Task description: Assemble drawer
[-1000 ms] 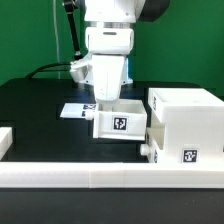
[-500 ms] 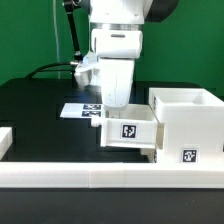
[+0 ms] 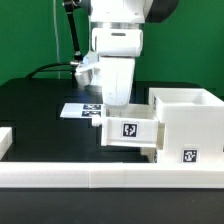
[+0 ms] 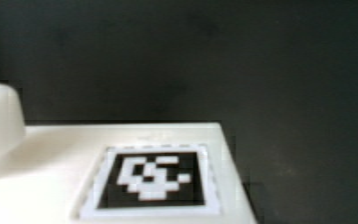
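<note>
The drawer housing [image 3: 187, 125], a white cube-like shell with its top open, stands on the black counter [image 3: 35, 105] at the exterior view's right, hard against the long white border rail [image 3: 110, 178] that runs across the front; a tag shows low on its front face. One small tray [image 3: 131, 131], also white and tagged, sits tilted directly below the arm, its right edge touching or just beside the housing; whether it is partly lifted I cannot tell. The tool [image 3: 118, 98] is hidden behind the wrist body and the tray's rear wall; I cannot tell whether it is wide or narrow, but it is most likely holding the tray. The wrist view shows only a blurred tag on a white surface [image 4: 149, 165]; it settles nothing about the fingers. A flat marker board [image 3: 82, 109] lies on the counter behind the tray.

Handling, as judgement: the parts look like thin-walled rigid plastic, light, smooth and somewhat slippery; the tray should tip easily if taken off-centre. Best hold is across a single upright wall, near its middle, fingers straddling the wall; the housing looks too broad to span, so only a wall edge would serve there.
</note>
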`<state>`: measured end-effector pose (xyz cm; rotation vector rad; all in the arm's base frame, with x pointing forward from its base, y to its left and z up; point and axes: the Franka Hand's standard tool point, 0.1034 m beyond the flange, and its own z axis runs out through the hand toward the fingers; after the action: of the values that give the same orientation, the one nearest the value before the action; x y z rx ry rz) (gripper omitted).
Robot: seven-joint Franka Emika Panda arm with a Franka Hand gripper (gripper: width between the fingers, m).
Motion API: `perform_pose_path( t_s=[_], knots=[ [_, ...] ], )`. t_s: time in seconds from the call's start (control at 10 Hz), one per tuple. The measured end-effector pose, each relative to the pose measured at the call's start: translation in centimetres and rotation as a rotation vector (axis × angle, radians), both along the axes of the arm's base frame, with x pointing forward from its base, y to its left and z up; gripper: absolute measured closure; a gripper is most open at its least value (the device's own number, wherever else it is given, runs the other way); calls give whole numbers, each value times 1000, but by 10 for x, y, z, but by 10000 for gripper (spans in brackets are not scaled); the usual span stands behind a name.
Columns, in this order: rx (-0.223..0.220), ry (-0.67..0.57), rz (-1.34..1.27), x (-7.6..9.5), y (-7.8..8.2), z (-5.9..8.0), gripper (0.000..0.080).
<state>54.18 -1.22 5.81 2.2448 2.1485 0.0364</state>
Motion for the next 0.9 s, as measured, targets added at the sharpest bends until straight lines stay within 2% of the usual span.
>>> perform_pose_path(
  t_s=[0.4,0.9],
  knots=[
    [0,9,-2,0,11,-1,757],
    [0,16,-4,-1,9,-1,757]
  ],
)
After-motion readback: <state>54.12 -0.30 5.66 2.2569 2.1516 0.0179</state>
